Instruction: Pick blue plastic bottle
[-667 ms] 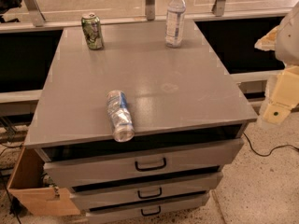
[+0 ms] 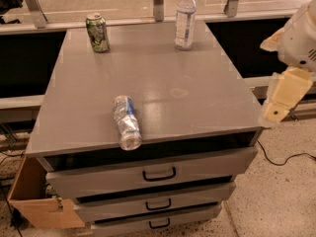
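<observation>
The blue plastic bottle (image 2: 185, 19), clear with a white cap and a blue-and-white label, stands upright at the back of the grey cabinet top (image 2: 197, 68), right of centre. My gripper (image 2: 282, 98), cream-coloured below a white arm, hangs off the cabinet's right edge near the front corner. It is well apart from the bottle and holds nothing that I can see.
A silver-and-blue can (image 2: 127, 122) lies on its side at the front edge. A green can (image 2: 98, 32) stands at the back left. Drawers with handles (image 2: 159, 174) sit below. A cardboard box (image 2: 37, 201) is at the lower left, and a cable (image 2: 289, 157) lies on the floor.
My gripper has moved slightly left, closer to the cabinet's right edge. The bottle and both cans have not moved.
</observation>
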Motion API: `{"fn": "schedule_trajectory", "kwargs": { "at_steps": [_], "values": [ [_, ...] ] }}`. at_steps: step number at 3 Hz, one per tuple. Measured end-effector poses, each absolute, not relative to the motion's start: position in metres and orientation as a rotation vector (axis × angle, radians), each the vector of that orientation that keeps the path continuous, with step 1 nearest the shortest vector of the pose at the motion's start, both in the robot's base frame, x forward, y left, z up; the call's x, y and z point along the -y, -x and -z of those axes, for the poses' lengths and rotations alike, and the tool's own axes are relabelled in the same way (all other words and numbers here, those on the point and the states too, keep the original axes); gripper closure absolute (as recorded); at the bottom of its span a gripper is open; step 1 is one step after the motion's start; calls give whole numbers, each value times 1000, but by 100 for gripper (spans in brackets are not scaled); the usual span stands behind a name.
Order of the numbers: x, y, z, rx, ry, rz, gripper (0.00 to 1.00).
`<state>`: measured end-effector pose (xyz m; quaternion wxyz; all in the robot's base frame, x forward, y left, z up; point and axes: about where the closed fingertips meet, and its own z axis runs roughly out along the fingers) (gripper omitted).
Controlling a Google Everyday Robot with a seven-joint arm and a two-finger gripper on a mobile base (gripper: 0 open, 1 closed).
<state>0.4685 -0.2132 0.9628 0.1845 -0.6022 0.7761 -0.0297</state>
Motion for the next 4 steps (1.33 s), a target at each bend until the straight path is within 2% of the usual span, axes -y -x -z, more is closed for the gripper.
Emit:
{"fn": "schedule_trajectory", "kwargs": {
  "at_steps": [4],
  "values": [
    [122,-747,-886,-1868,1360,-162,0]
  ]
}}
